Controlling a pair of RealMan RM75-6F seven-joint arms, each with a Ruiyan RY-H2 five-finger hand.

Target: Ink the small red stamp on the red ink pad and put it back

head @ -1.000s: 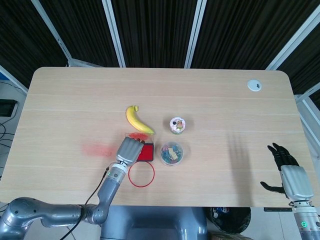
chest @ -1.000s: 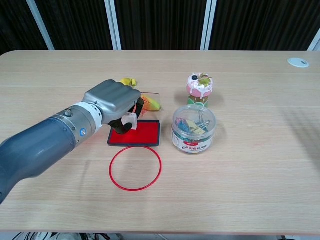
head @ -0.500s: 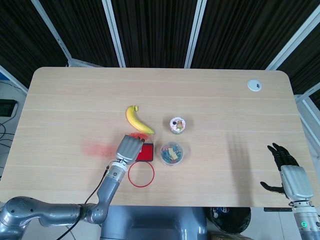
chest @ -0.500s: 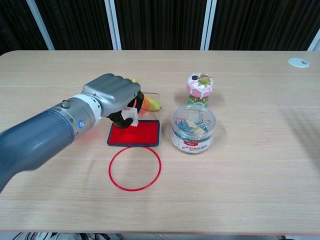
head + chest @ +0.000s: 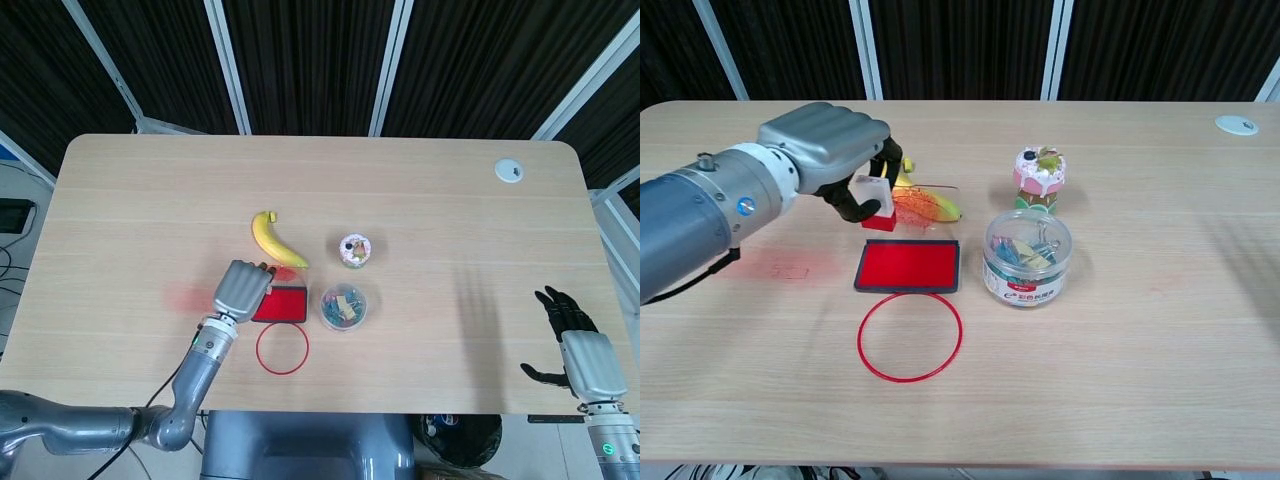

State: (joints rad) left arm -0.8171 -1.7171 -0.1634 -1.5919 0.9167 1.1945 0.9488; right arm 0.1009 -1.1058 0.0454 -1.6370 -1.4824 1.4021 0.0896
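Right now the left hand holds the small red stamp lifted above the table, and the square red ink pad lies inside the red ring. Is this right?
Not quite. The left hand does hold the small red stamp lifted, but the square red ink pad lies outside the red ring, just behind it, as the chest view shows.

Matt pale wood-grain table (image 5: 1120,340), glossy clear plastic tub (image 5: 1027,257), smooth grey metallic-looking left hand (image 5: 825,150).

Seen from above: grey metal left hand (image 5: 241,290) curled over the left edge of the flat red ink pad (image 5: 284,303), possibly hiding something beneath. Yellow banana (image 5: 271,239) just behind; thin red ring (image 5: 283,349) in front; clear round tub of clips (image 5: 343,306) beside. Black-fingered right hand (image 5: 577,345) spread near the table's right front corner.
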